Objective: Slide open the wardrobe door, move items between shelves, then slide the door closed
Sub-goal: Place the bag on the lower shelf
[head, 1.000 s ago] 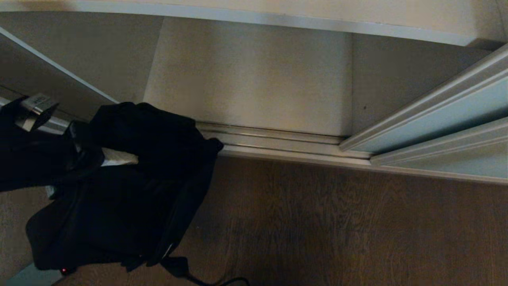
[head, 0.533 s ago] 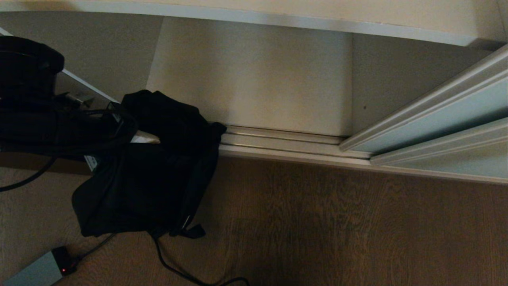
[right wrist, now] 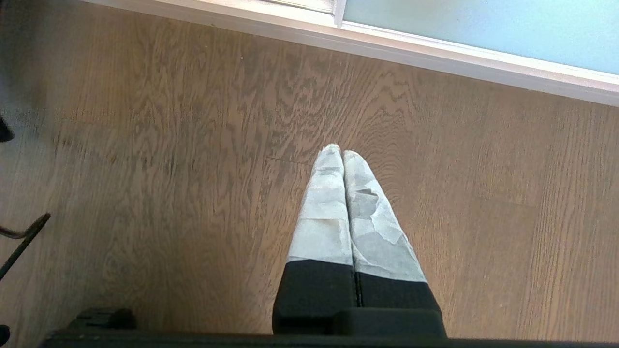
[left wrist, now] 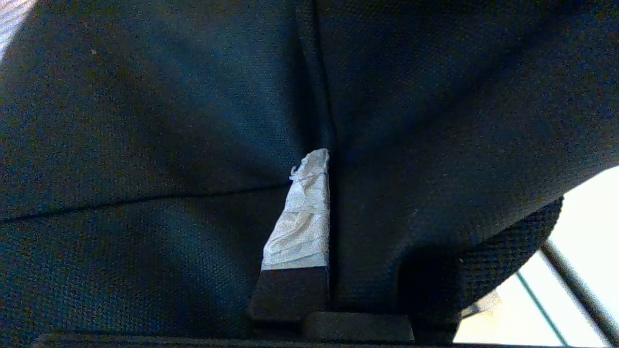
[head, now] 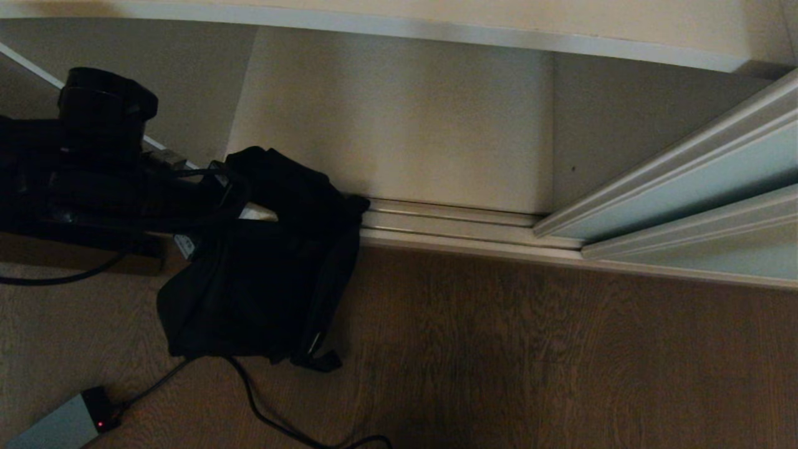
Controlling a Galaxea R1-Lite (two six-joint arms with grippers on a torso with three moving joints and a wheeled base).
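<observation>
The black fabric bag (head: 262, 280) hangs from my left gripper (head: 249, 213) at the left, in front of the wardrobe opening. It droops over the bottom track and above the floor. In the left wrist view the bag (left wrist: 145, 145) fills the frame; the left gripper (left wrist: 331, 164) is shut on it, with one white-taped finger (left wrist: 300, 227) showing and the other under the fabric. The sliding wardrobe door (head: 686, 187) stands slid to the right. An off-white shelf (head: 399, 125) lies bare inside, and another shelf's front edge (head: 436, 31) runs above. My right gripper (right wrist: 338, 152) is shut and empty over the floor.
A metal door track (head: 449, 224) runs along the wardrobe's foot. A grey box with a red light (head: 62, 427) and a black cable (head: 268, 411) lie on the brown wood floor (head: 530, 349) at the lower left. The door's frame (right wrist: 435, 46) shows in the right wrist view.
My left arm has carried the bag to the right and closer to the wardrobe opening, uncovering the grey box and cable on the floor. The door and right arm have not moved.
</observation>
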